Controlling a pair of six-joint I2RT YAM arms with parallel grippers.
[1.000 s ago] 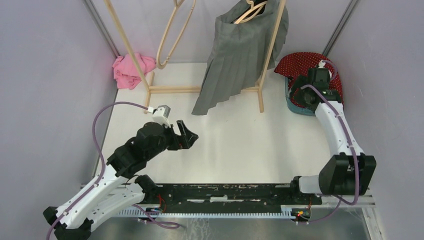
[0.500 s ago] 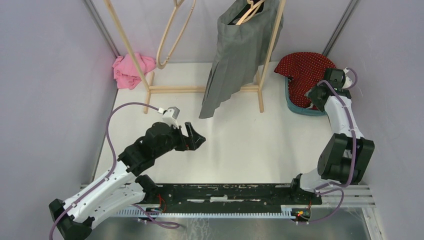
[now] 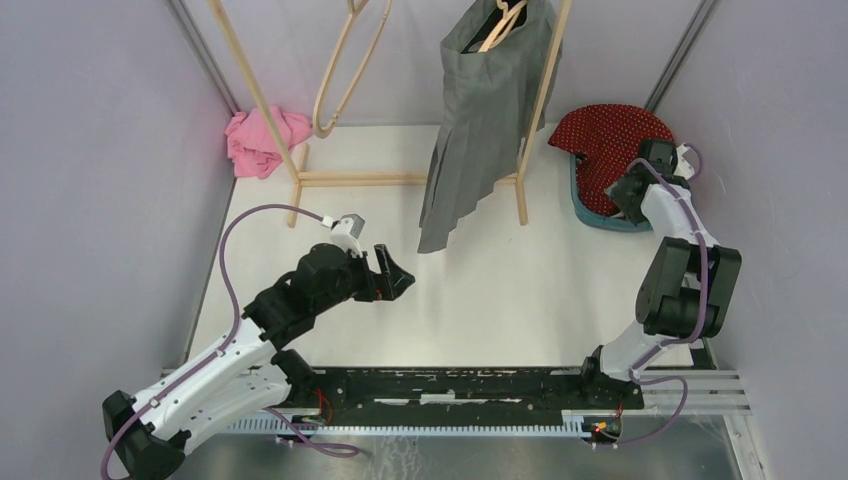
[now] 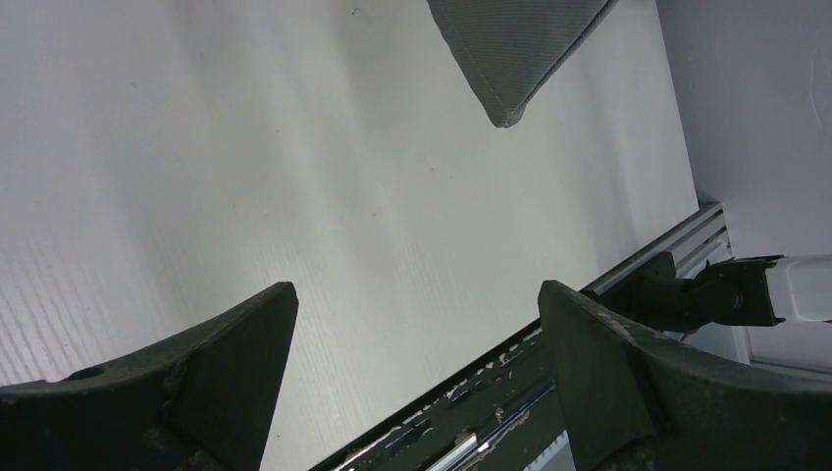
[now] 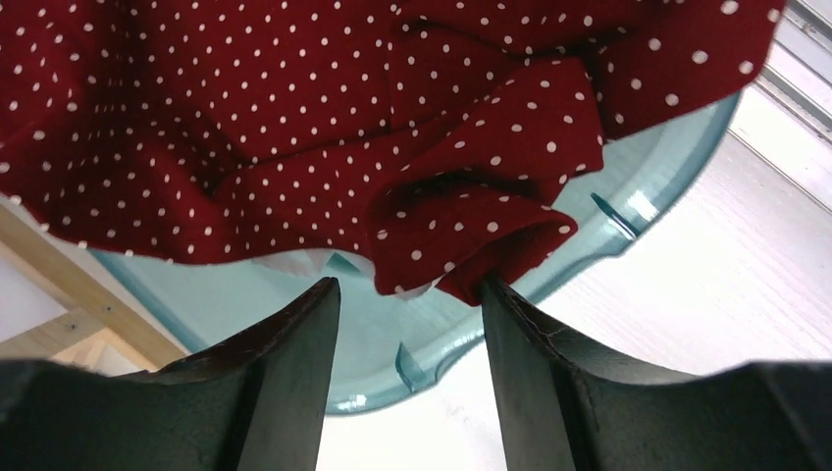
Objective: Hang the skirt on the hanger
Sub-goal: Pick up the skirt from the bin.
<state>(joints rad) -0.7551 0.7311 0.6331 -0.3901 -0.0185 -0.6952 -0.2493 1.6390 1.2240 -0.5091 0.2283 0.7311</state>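
Note:
A grey pleated skirt (image 3: 480,130) hangs from a wooden hanger (image 3: 497,25) on the rack at the back; its lower corner (image 4: 515,49) shows in the left wrist view. A red white-dotted garment (image 3: 605,135) lies heaped in a teal basket (image 3: 578,195). My right gripper (image 3: 622,195) is at the basket's near rim, open. In its wrist view its jaws (image 5: 408,287) stand apart just below a fold of the red garment (image 5: 294,118), which touches the right fingertip (image 5: 491,289). My left gripper (image 3: 400,280) hovers open over the table, holding nothing (image 4: 414,294).
The wooden rack (image 3: 350,179) spans the back of the table, with an empty hanger (image 3: 345,70) on its left part. A pink cloth (image 3: 262,140) lies in the back left corner. The basket's rim (image 5: 549,285) is close under my right fingers.
My right arm has folded back from over the basket to its near rim and its jaws have narrowed. The grey skirt has swung to hang straighter. The left arm moved slightly right.

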